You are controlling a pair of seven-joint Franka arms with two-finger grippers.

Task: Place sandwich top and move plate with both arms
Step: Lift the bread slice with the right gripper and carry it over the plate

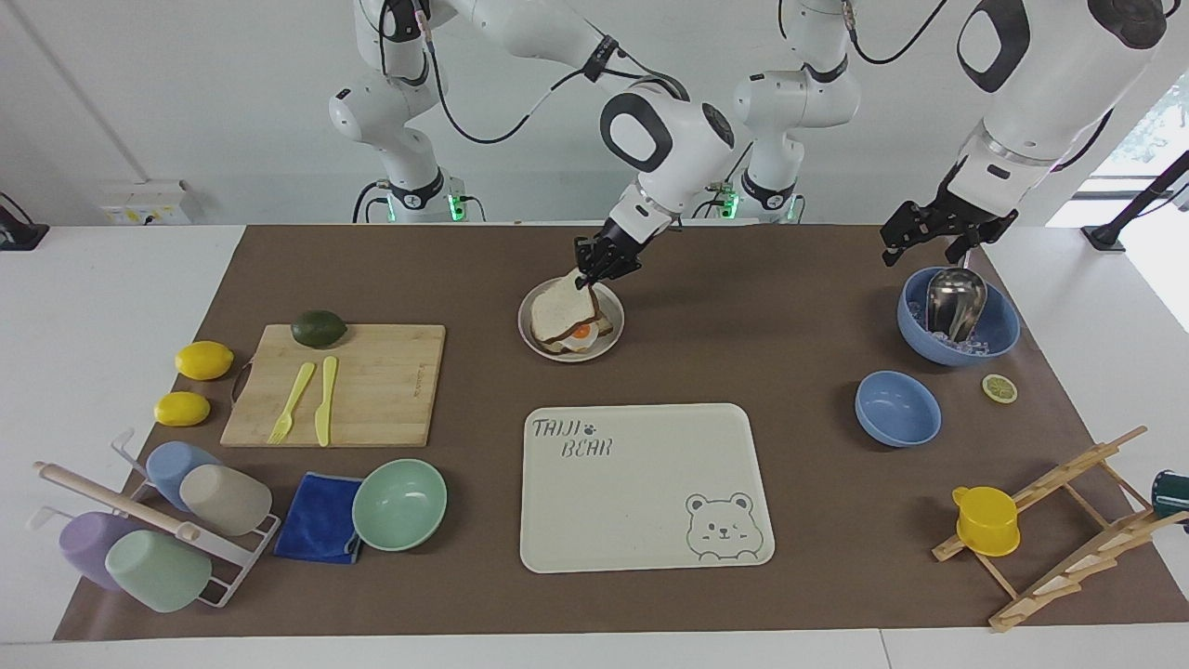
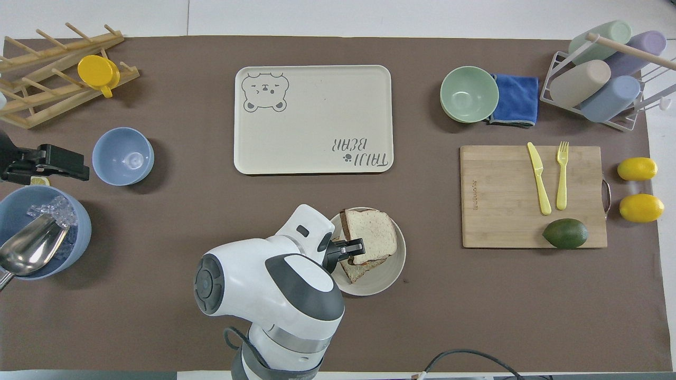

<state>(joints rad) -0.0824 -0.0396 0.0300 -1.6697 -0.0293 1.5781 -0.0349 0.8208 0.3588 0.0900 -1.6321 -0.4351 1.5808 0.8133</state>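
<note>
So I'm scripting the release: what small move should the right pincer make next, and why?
Probably lower slightly, then open: the right pincer is shut on the sandwich top, which slopes over the egg slice in the plate, one corner raised.
</note>
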